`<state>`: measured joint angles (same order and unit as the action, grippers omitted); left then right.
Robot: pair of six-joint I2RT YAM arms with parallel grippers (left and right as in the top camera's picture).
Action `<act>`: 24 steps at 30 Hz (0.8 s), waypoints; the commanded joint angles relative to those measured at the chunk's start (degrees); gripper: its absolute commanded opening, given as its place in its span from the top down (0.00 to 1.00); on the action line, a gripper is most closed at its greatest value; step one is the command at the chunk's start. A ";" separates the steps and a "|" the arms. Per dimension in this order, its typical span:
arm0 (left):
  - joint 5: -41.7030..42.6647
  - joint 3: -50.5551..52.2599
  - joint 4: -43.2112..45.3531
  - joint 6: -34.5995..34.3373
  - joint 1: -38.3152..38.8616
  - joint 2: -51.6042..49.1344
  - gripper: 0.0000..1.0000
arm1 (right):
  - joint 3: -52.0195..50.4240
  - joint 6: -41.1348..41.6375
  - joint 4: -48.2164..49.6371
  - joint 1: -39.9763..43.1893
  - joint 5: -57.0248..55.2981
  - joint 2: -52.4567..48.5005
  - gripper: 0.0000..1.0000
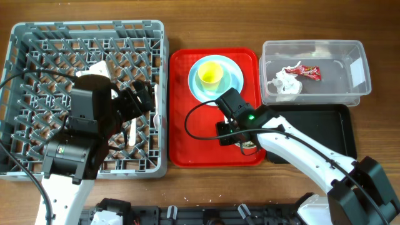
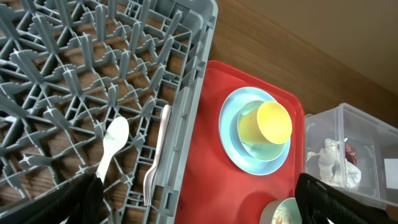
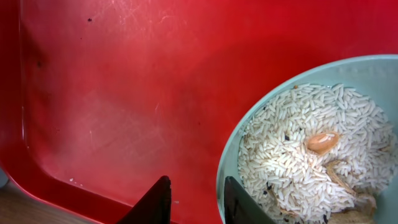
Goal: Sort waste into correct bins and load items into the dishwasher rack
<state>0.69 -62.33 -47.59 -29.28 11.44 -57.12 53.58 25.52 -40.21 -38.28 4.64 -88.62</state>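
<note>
The pale green bowl (image 3: 231, 149) holds beige rice (image 3: 311, 149) and stands on the red tray (image 3: 112, 93). My right gripper (image 3: 196, 200) is only slightly open and straddles the bowl's rim, one finger inside and one outside; in the overhead view it (image 1: 232, 133) covers the bowl. The yellow cup (image 1: 210, 74) sits in a pale blue bowl (image 2: 268, 150) on the light blue plate (image 1: 235, 84). The white spoon (image 2: 115, 140) and fork (image 2: 158, 155) lie in the grey rack (image 1: 37, 37). My left gripper (image 2: 208, 205) is open and empty above the rack's right edge.
The clear tub (image 1: 312, 45) at the back right holds the white paper wad (image 1: 284, 81) and a red wrapper bit (image 1: 310, 72). The black tray (image 1: 325, 134) lies in front of it. The red tray (image 1: 187, 125) lies between the rack and the bins.
</note>
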 commanded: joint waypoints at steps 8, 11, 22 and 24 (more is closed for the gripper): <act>-0.57 -0.81 0.11 0.31 -0.37 0.04 0.00 | -2.54 1.64 -0.55 -0.13 -1.16 -0.55 0.76; -0.57 -0.81 0.11 0.31 -0.37 0.04 0.00 | -2.60 1.66 -0.55 -0.13 -1.14 -0.52 0.83; -0.57 -0.81 0.11 0.31 -0.37 0.04 0.00 | -2.60 1.64 -0.48 -0.11 -1.11 -0.52 0.95; -0.57 -0.81 0.11 0.31 -0.37 0.04 0.00 | -2.60 1.64 -0.52 -0.11 -1.11 -0.52 0.95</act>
<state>0.69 -62.33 -47.59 -29.28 11.44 -57.12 51.13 26.94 -40.60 -38.33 4.25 -88.60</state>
